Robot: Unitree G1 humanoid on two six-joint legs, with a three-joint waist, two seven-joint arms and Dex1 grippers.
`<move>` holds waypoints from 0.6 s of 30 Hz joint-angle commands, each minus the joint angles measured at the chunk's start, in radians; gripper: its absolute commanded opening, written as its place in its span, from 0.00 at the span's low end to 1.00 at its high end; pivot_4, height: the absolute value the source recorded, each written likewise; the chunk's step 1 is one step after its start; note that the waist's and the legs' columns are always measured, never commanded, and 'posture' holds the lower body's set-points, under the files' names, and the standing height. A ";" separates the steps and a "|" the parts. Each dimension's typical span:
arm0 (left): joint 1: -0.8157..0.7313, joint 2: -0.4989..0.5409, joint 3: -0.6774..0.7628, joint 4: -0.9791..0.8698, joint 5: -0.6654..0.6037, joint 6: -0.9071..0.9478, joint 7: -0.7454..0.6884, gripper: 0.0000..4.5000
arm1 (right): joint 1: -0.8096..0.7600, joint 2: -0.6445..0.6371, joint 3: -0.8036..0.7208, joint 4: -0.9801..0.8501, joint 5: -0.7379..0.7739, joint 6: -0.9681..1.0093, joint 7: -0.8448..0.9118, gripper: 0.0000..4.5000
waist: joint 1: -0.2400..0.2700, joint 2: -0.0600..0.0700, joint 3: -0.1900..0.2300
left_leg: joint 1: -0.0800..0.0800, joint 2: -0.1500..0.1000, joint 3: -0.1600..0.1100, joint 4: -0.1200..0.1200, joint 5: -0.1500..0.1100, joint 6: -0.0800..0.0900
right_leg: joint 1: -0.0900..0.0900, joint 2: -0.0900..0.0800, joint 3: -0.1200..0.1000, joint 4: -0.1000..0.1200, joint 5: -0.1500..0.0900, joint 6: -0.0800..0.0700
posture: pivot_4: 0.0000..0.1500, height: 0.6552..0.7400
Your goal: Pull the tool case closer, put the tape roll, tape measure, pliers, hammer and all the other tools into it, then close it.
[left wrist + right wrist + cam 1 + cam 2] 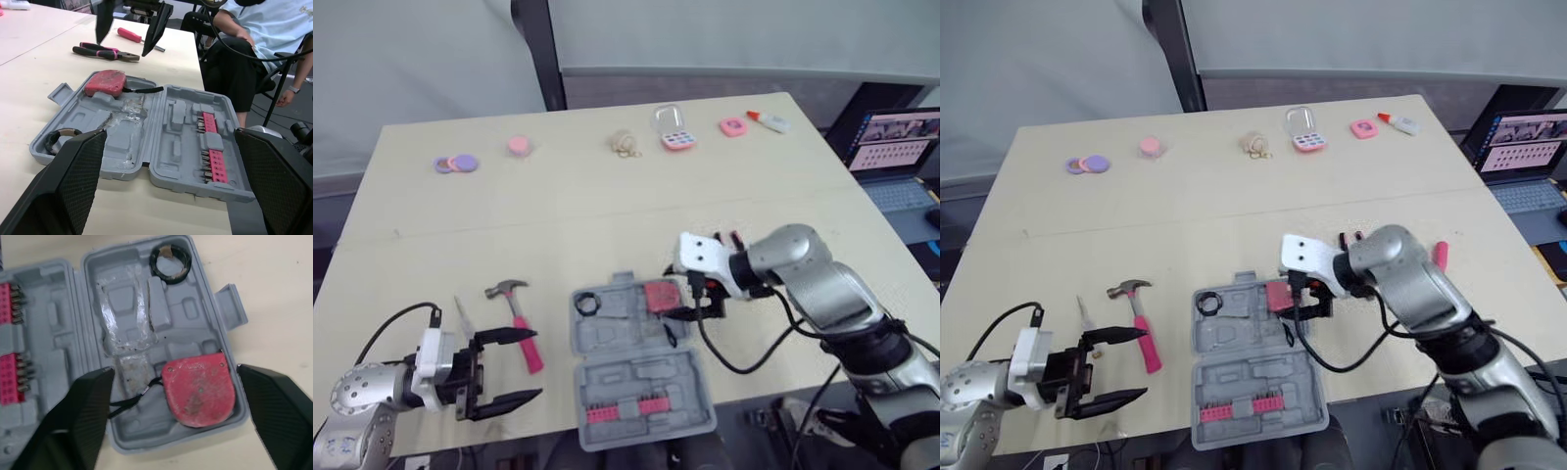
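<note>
Colours logged, bench and wrist views.
Grey tool case (636, 377), pink bit rows (626, 411); dull red tape measure (198, 389); black tape roll (155, 265); hammer (521, 328) handle pink; pliers (105, 51) black-and-pink; my right pincer (174, 368) black, pads (83, 421) fine mesh.

Nothing legible anywhere. The tape measure (198, 389) has a faint mark on its red shell (unreadable) — laptop screen (899, 137), off the right edge of the table (558, 211), shows content too small to read.

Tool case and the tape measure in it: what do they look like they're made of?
Tool case: probably moulded plastic, matte grey; the shaped recesses and one-piece latch tab suggest it. Tape measure: likely a hard plastic shell, dull red and scuffed, with small screw dimples. It could be rubber-coated; I cannot tell.
</note>
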 commanded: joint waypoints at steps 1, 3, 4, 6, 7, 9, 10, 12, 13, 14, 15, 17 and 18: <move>0.011 0.016 0.033 -0.041 -0.021 0.007 0.003 1.00 | 0.028 0.043 -0.091 -0.003 0.063 -0.064 -0.063 0.49 | 0.000 0.000 0.000 | 0.000 0.000 0.000 0.000 0.000 0.000 | 0.000 0.000 0.000 0.000 0.000 0.000 | 1.00 1.00; 0.013 0.017 0.036 -0.051 -0.023 0.015 0.007 1.00 | 0.043 0.060 -0.102 0.021 0.073 -0.078 -0.089 0.38 | 0.000 0.000 0.000 | 0.001 0.000 0.000 0.000 0.000 0.000 | 0.000 0.000 0.000 0.000 0.000 0.000 | 1.00 1.00; 0.014 0.018 0.039 -0.055 -0.024 0.017 0.007 1.00 | 0.050 0.059 -0.099 0.032 0.073 -0.087 -0.092 0.38 | -0.001 0.000 0.000 | 0.001 0.000 0.000 0.000 0.000 0.000 | 0.000 0.000 0.000 0.000 0.000 0.000 | 1.00 1.00; 0.016 0.021 0.043 -0.061 -0.025 0.023 0.007 1.00 | 0.069 0.059 -0.099 0.055 0.083 -0.110 -0.097 0.38 | 0.002 0.000 0.000 | 0.001 0.000 0.000 0.000 0.000 0.000 | 0.000 0.000 0.000 0.000 0.000 0.000 | 1.00 1.00; 0.017 0.023 0.046 -0.064 -0.024 0.025 0.007 1.00 | 0.078 0.061 -0.101 0.071 0.089 -0.128 -0.100 0.38 | 0.002 0.000 0.000 | 0.001 0.000 -0.001 0.000 0.000 0.000 | 0.001 0.000 0.000 0.000 0.000 0.000 | 1.00 1.00; 0.016 0.027 0.051 -0.069 -0.025 0.032 0.006 1.00 | 0.092 0.067 -0.103 0.110 0.096 -0.164 -0.105 0.38 | 0.002 0.000 0.000 | 0.001 0.000 -0.001 0.000 0.000 0.000 | 0.001 0.000 0.000 0.000 0.000 0.000 | 1.00 1.00; 0.016 0.029 0.054 -0.073 -0.028 0.036 0.008 1.00 | 0.098 0.072 -0.105 0.132 0.100 -0.184 -0.106 0.38 | 0.001 0.000 0.000 | 0.001 0.000 -0.001 0.000 0.000 0.000 | 0.001 0.000 0.000 0.000 0.000 0.000 | 1.00 1.00; 0.015 0.036 0.061 -0.082 -0.035 0.046 0.011 1.00 | 0.108 0.085 -0.108 0.182 0.111 -0.223 -0.105 0.38 | 0.000 0.000 0.000 | 0.001 0.000 0.000 0.000 0.000 0.000 | 0.001 0.000 0.000 0.000 0.000 0.000 | 1.00 1.00; 0.016 0.037 0.065 -0.085 -0.038 0.052 0.014 1.00 | 0.112 0.092 -0.110 0.204 0.115 -0.242 -0.105 0.38 | 0.000 0.000 0.000 | 0.001 0.000 0.000 0.000 0.000 0.000 | 0.001 0.000 0.000 0.000 0.000 0.000 | 1.00 1.00; 0.016 0.039 0.070 -0.089 -0.043 0.058 0.017 1.00 | 0.116 0.098 -0.108 0.236 0.111 -0.268 -0.108 0.38 | 0.000 0.000 0.000 | 0.001 0.000 0.000 0.000 0.000 0.000 | 0.001 0.000 0.000 0.000 0.000 0.000 | 1.00 1.00; 0.018 0.041 0.077 -0.093 -0.048 0.065 0.020 1.00 | 0.118 0.103 -0.107 0.262 0.109 -0.290 -0.110 0.38 | 0.000 0.000 0.000 | 0.001 0.000 0.000 0.000 0.000 0.000 | 0.001 0.000 0.000 0.000 0.000 0.000 | 1.00 1.00; 0.022 0.043 0.088 -0.100 -0.054 0.075 0.021 1.00 | 0.119 0.112 -0.106 0.306 0.106 -0.327 -0.112 0.38 | 0.001 0.000 0.000 | 0.001 0.000 -0.001 0.000 0.000 0.000 | 0.001 0.000 0.000 0.000 0.000 0.000 | 1.00 1.00; 0.024 0.044 0.091 -0.101 -0.055 0.078 0.020 1.00 | 0.118 0.115 -0.106 0.322 0.106 -0.340 -0.113 0.38 | 0.001 0.000 0.000 | 0.001 0.000 -0.001 0.000 0.000 0.000 | 0.001 0.000 0.000 0.000 0.000 0.000 | 1.00 1.00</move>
